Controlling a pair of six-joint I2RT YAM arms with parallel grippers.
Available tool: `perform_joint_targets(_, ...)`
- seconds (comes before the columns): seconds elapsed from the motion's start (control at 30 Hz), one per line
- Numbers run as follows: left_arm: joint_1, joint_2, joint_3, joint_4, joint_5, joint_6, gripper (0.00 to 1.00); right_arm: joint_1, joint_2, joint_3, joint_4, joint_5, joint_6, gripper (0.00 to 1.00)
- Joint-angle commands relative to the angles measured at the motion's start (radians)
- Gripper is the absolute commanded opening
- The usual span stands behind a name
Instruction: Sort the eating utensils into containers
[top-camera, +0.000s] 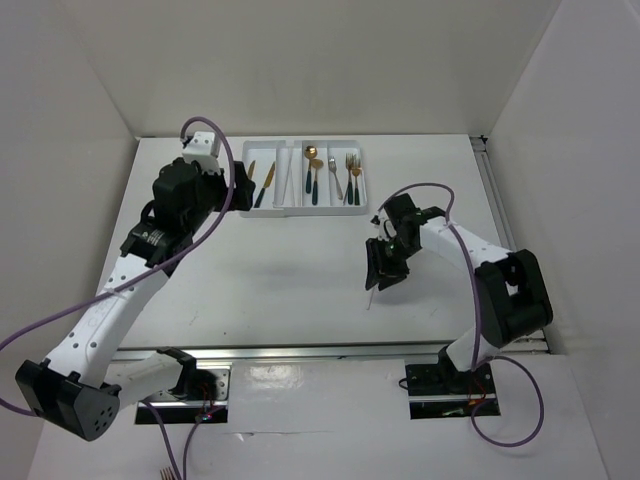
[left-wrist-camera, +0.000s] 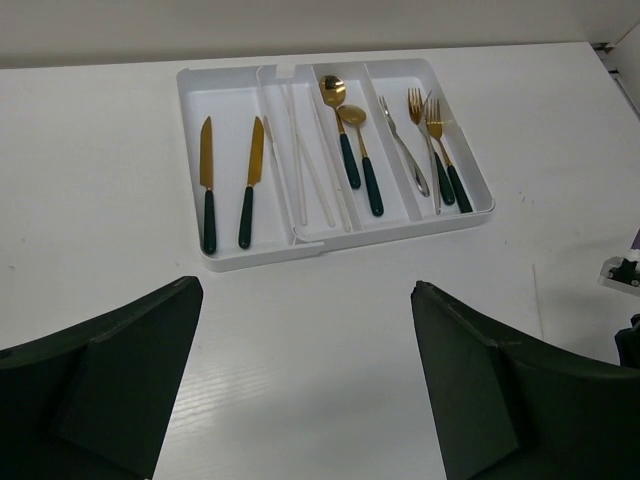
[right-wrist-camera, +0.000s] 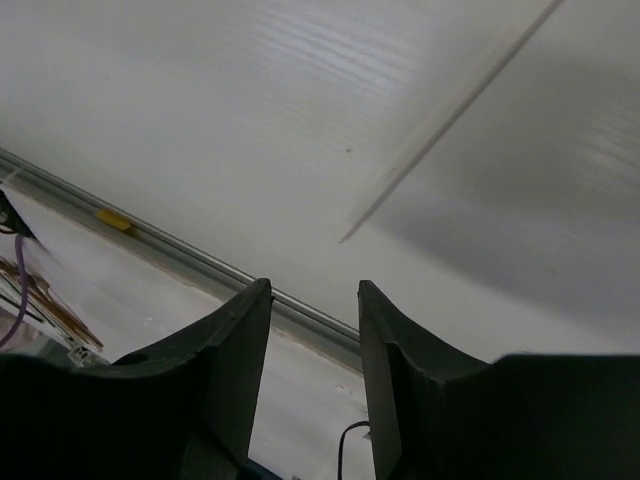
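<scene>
The white tray (left-wrist-camera: 260, 257) lies ahead of my left gripper (left-wrist-camera: 305, 290), which is open wide and empty above bare table. Its compartments hold two teal-handled gold knives (left-wrist-camera: 207, 185), pale sticks (left-wrist-camera: 300, 160), two gold spoons (left-wrist-camera: 348, 140) and forks (left-wrist-camera: 432, 140). In the top view the tray (top-camera: 362, 208) is at the back centre, with the left gripper (top-camera: 238, 193) by its left end. My right gripper (top-camera: 385, 268) is open and empty mid-table. A thin pale stick (right-wrist-camera: 440, 125) lies on the table just ahead of its fingers (right-wrist-camera: 235, 330). The stick also shows in the top view (top-camera: 371, 297).
The table's near edge has a metal rail (right-wrist-camera: 200, 255), close to the right gripper. White walls enclose the table on three sides. A rail (top-camera: 497, 200) runs along the right edge. Purple cables trail from both arms.
</scene>
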Motion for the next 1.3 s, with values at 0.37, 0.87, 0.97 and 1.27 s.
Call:
perform_joint_targets(0.37,-0.01,-0.022,-0.01,-0.023,-0.044,0.082,1.0,-0.074,0.227,0.082,-0.028,0.051,0.045,0.36)
perform_joint_targets(0.87,0.041,0.016,-0.02,-0.004,-0.023,0.05,1.0,-0.074,0.291,0.168,-0.019,0.126,0.067,0.38)
perform_joint_targets(0.97,0.05,0.016,-0.02,0.005,-0.023,0.05,1.0,-0.065,0.317,0.194,-0.019,0.137,0.088,0.38)
perform_joint_targets(1.27,0.091,-0.013,-0.029,-0.004,-0.023,0.05,1.0,-0.017,0.396,0.263,-0.008,0.168,0.088,0.4)
